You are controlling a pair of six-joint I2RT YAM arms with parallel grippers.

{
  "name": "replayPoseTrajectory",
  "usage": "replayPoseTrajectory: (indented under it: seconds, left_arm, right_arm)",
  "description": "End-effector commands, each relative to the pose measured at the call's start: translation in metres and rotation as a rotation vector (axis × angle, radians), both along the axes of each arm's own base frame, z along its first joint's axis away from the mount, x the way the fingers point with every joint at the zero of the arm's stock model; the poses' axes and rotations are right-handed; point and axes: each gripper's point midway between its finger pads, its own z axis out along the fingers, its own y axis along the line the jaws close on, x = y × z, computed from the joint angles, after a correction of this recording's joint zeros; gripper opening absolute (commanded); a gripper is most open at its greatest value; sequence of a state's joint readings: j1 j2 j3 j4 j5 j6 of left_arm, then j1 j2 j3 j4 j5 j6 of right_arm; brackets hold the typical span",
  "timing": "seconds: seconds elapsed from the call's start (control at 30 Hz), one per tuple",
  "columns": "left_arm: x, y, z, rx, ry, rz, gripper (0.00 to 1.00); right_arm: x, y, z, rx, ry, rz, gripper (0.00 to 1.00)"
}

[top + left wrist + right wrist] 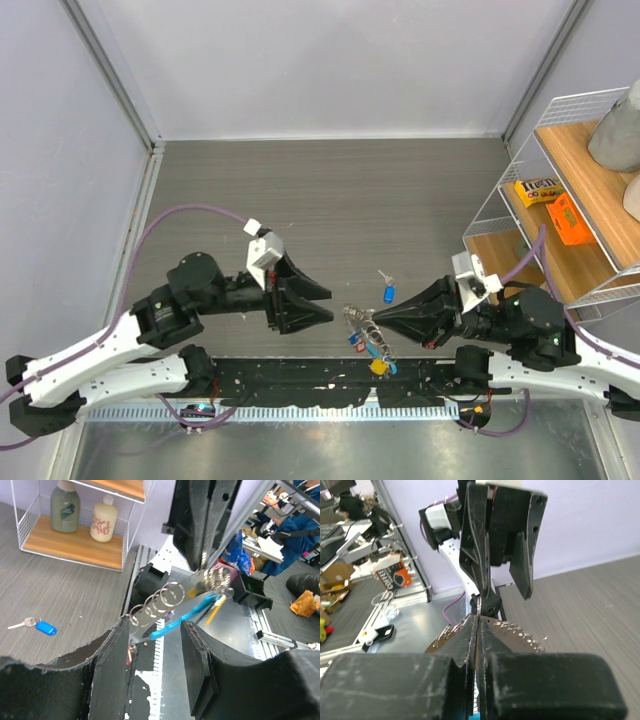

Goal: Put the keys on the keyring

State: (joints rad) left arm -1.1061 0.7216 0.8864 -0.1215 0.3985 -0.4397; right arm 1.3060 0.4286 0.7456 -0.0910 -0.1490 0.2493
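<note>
One keyring [357,318], a thin silvery loop of coiled turns with a light-blue plastic band [186,617], is carried clear of the worktop [330,190] and serves as the reference item for this entry. Right jaws: closed tight on the keyring at its right end, tips meeting with the metal pinched between them, as the right wrist view shows. Left jaws: parted and holding nothing. They stand just to the left of the keyring with its free end just short of the gap between them, and no contact can be made out. Hanging close under the keyring, toward the arm bases, is a bunch of keys with a red tag [355,341] and a yellow tag [378,367]. These appear already threaded, though the exact count cannot be read, and a blue patch among them may be the band rather than a tag. One loose key with a blue tag [388,294] lies flat on the worktop just beyond the keyring, apart from it and touched by neither arm. A wire shelf [580,160] stands well to the right of the keyring, holding a yellow packet [537,188] and an orange box [567,218]. Progress, as judged: most of the job looks done, with the tagged bunch on the ring. What is left is the blue-tag key, which has to be picked up, brought to the ring's open end and worked onto the coil. The empty left jaws seem the likelier pair for that.
</note>
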Motion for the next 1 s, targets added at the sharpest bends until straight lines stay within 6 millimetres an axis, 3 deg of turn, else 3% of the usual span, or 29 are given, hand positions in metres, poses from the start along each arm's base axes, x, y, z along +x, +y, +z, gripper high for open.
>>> replayPoseTrajectory:
  seconds: [0.0,0.2,0.47,0.73,0.97]
  left_arm:
    - [0.013,-0.017,0.008,-0.035,-0.033,0.024,0.52]
    - [0.037,-0.042,-0.021,0.056,-0.013,0.080,0.58]
    - [0.076,-0.080,-0.064,0.196,0.038,0.172,0.63]
    - [0.130,-0.119,-0.130,0.380,0.079,0.312,0.63]
    - [0.153,-0.143,-0.179,0.484,0.123,0.367,0.64]
  right_arm:
    - [0.018,-0.027,0.041,0.188,-0.014,-0.136,0.06]
    - [0.041,-0.062,0.047,0.223,0.006,-0.306,0.06]
    - [0.050,-0.083,0.044,0.204,0.040,-0.385,0.06]
    - [0.071,-0.112,0.047,0.215,0.094,-0.538,0.06]
    - [0.085,-0.133,0.053,0.244,0.112,-0.654,0.06]
